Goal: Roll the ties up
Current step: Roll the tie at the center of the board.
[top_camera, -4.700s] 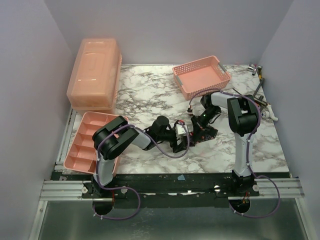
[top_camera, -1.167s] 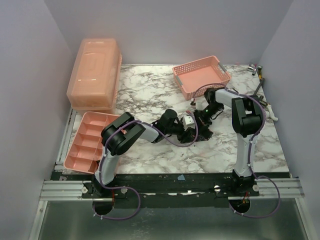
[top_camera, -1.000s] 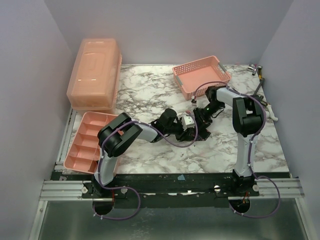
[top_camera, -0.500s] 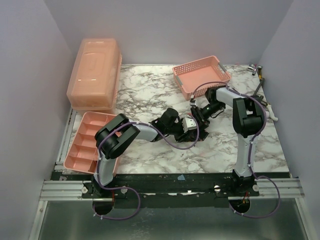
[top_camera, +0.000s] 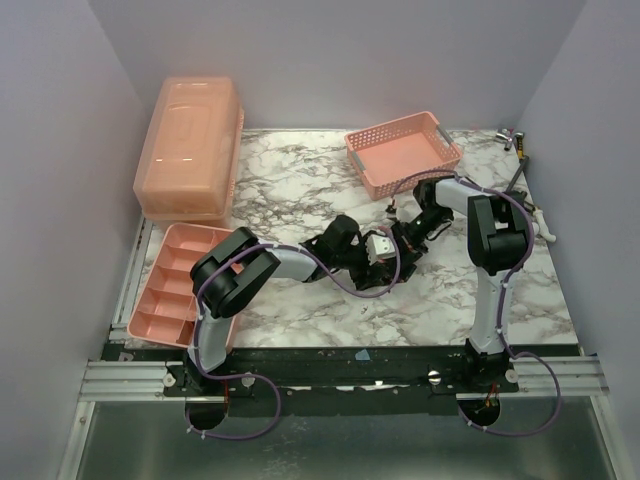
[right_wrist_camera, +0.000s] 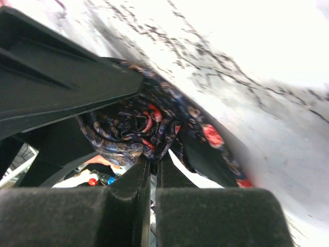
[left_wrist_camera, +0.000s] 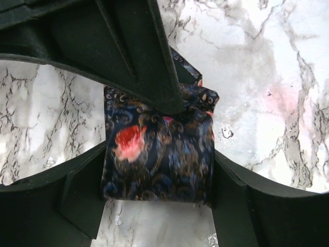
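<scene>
Top external view, from the left: a lidded pink box (top_camera: 188,145) sits at the table's (top_camera: 300,190) far left corner, with a pink divided tray (top_camera: 170,290) in front of it. The left arm reaches across to mid-table, where the left gripper (top_camera: 385,260) meets the right gripper (top_camera: 402,242) almost nose to nose. From up here I can barely make out what lies between them. The left wrist view shows it: a tie (left_wrist_camera: 157,159), rolled into a squat coil of dark fabric with red and pale specks, lying on the marble. The left fingers (left_wrist_camera: 72,190) stand wide apart on either side of it. The coil fills the gap and touches both pads, but I cannot tell whether they squeeze it or only flank it. The right gripper comes down onto the coil's top edge as one closed wedge. In the right wrist view its fingers (right_wrist_camera: 128,190) are pressed together with only a slit between them. Their tips are against the folds of the coil, and I cannot tell whether any cloth is nipped. Behind the right arm, a pink mesh basket (top_camera: 403,152) stands at the back of the table. A few metal tools (top_camera: 518,145) lie near the far right edge.
</scene>
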